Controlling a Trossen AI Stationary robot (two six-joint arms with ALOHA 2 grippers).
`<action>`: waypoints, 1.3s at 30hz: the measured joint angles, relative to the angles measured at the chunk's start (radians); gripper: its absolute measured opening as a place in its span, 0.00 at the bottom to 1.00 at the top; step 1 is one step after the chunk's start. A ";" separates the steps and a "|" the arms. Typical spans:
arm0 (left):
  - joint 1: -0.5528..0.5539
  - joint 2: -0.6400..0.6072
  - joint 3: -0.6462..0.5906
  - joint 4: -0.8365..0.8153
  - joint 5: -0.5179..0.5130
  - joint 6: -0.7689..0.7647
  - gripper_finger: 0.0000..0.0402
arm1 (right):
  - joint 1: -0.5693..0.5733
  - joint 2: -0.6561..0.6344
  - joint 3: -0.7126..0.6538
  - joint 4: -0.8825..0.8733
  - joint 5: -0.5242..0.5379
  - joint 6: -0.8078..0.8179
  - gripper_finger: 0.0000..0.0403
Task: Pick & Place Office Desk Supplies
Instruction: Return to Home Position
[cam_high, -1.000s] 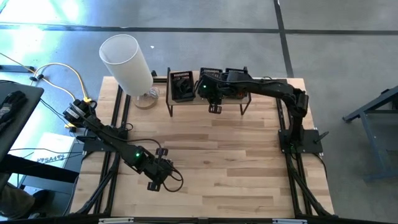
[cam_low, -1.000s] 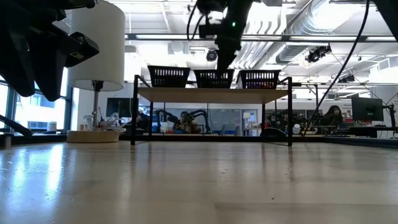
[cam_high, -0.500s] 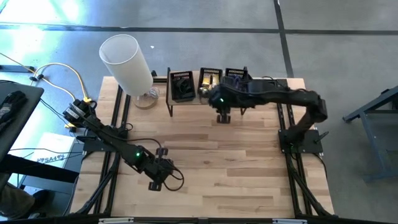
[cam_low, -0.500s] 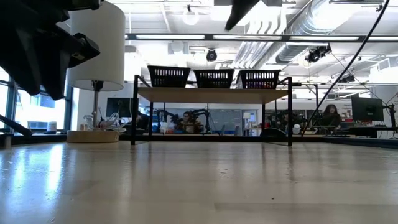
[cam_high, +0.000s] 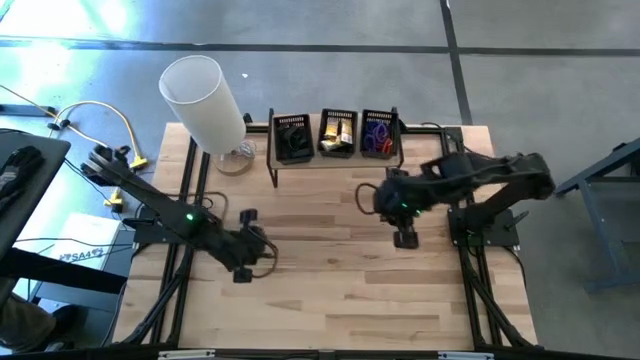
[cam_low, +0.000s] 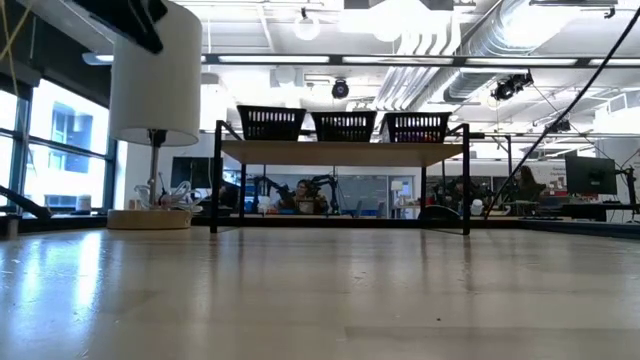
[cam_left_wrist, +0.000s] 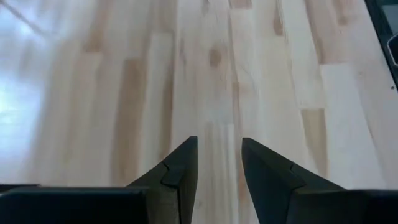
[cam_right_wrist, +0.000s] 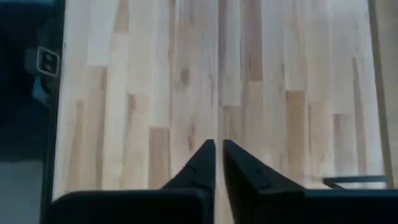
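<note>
Three black baskets stand in a row on a black rack (cam_high: 333, 160) at the table's far edge. The left basket holds black clip-like pieces (cam_high: 292, 142), the middle one yellow and white blocks (cam_high: 338, 132), the right one purple and red-orange band loops (cam_high: 378, 132). In the low view only the basket walls (cam_low: 344, 126) show. My left gripper (cam_high: 242, 273) (cam_left_wrist: 219, 146) is open and empty over bare wood at the table's left middle. My right gripper (cam_high: 405, 240) (cam_right_wrist: 219, 146) is shut and empty over bare wood, nearer and to the right of the rack.
A tall white cylinder lamp (cam_high: 205, 98) (cam_low: 155, 75) stands at the far left corner, beside the rack. Black frame rails run along the table's left and right edges. Bare wooden tabletop (cam_high: 330, 290) spreads between the arms and toward the near edge.
My right gripper has drawn back from above the rack's middle basket, moving toward the near edge and the right, and now hangs over bare wood. My left arm has pulled back toward the far-left and risen, leaving most of the low view.
</note>
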 joint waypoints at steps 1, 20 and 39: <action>-0.001 -0.028 0.000 -0.014 -0.017 0.007 0.29 | 0.023 -0.009 -0.007 0.006 0.019 0.022 0.03; -0.146 -0.214 -0.001 -0.107 -0.462 0.025 0.00 | 0.275 -0.776 -0.922 0.867 0.159 -0.016 0.01; -0.007 -0.521 -0.103 0.148 -0.059 0.323 0.00 | 0.146 -1.270 -1.636 1.438 0.044 -0.089 0.01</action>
